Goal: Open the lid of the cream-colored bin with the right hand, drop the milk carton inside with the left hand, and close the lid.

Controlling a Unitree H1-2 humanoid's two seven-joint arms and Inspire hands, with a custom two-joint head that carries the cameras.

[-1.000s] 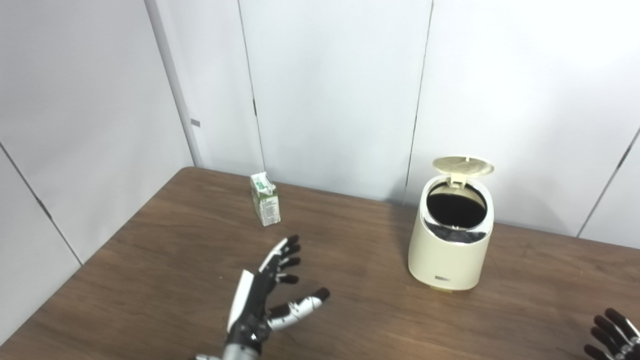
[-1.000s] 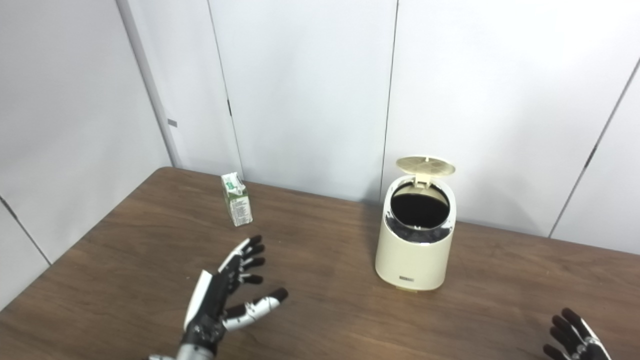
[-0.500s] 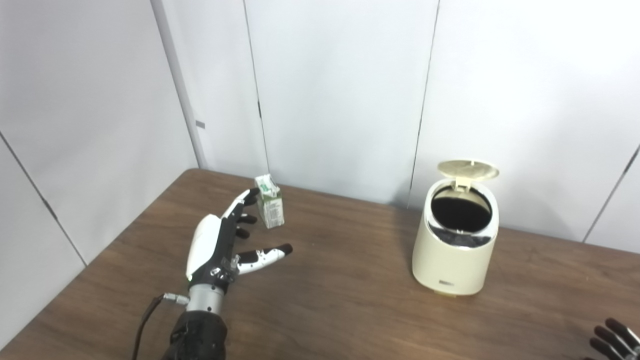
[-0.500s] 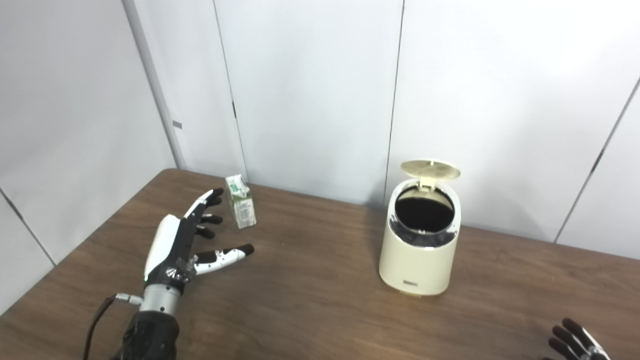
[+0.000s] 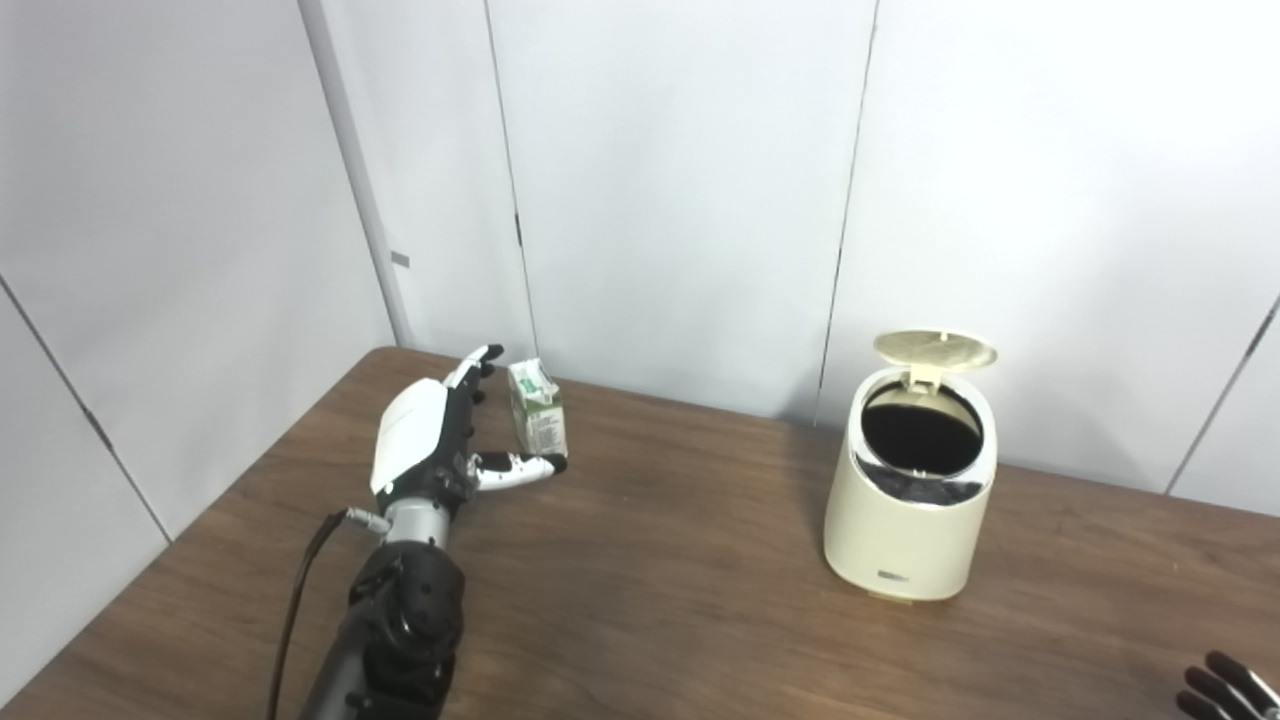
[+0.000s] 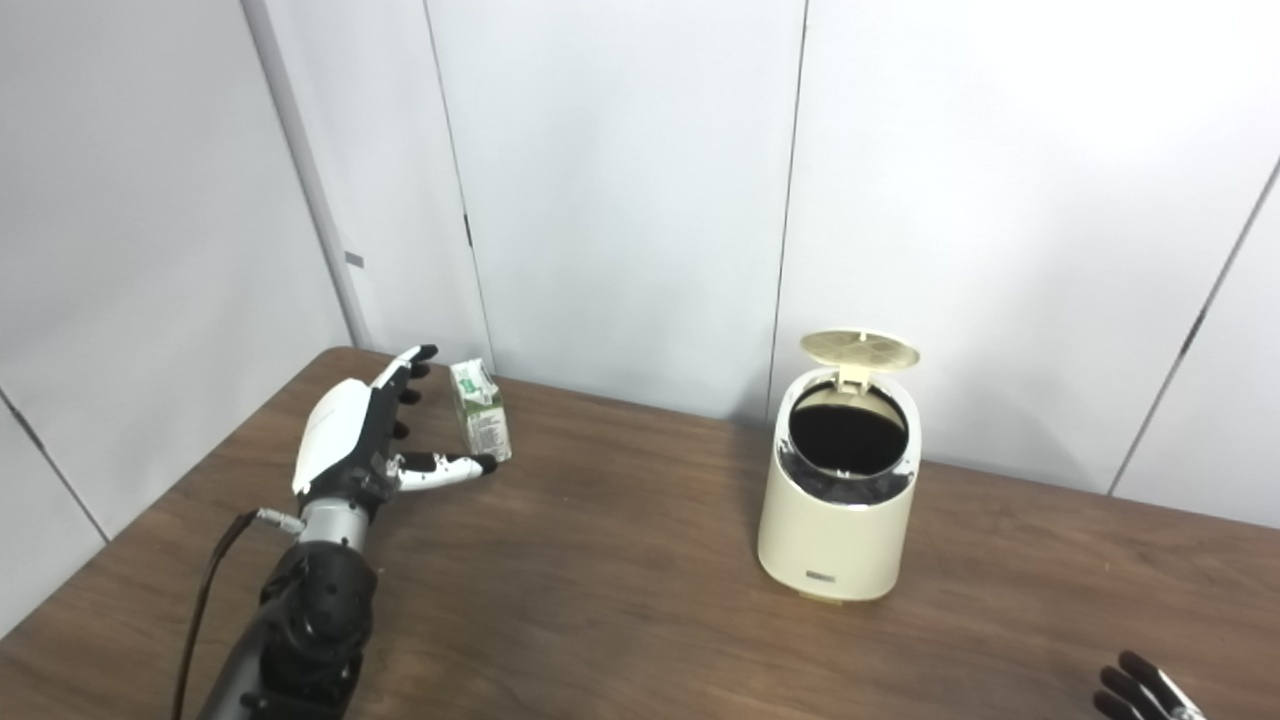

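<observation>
One milk carton (image 5: pixel 537 407), one cream-colored bin (image 5: pixel 912 495) and two robot hands are in view on a single dark wood-grain desk (image 5: pixel 660 580). Taking the bin as the landmark: it stands upright on the desk toward the right, a small label low on its front, its round lid (image 5: pixel 935 350) tipped up and back on the rear hinge so the dark opening faces the cameras. The carton, white and green with a folded gable top, stands upright well to the left of the bin and a little farther back, close to the desk's far edge. The left robot hand (image 5: pixel 432 430) is farther left of the bin than the carton, just beside that carton, with its white back turned to the cameras; its fingers (image 5: pixel 478 360) reach up along the carton's left side while the thumb (image 5: pixel 520 467) stretches across low in front of the carton's base, spread wide and holding nothing, and whether any tip touches the carton cannot be told. Its dark forearm and a thin cable run down to the bottom edge. The right robot hand (image 5: pixel 1222 688) shows only as a few dark fingertips at the lower right corner, well to the right of the bin and nearer the cameras; whether it is spread or closed cannot be told. Behind the bin, plain white wall panels with thin dark vertical seams enclose the desk at the back and on the left.
</observation>
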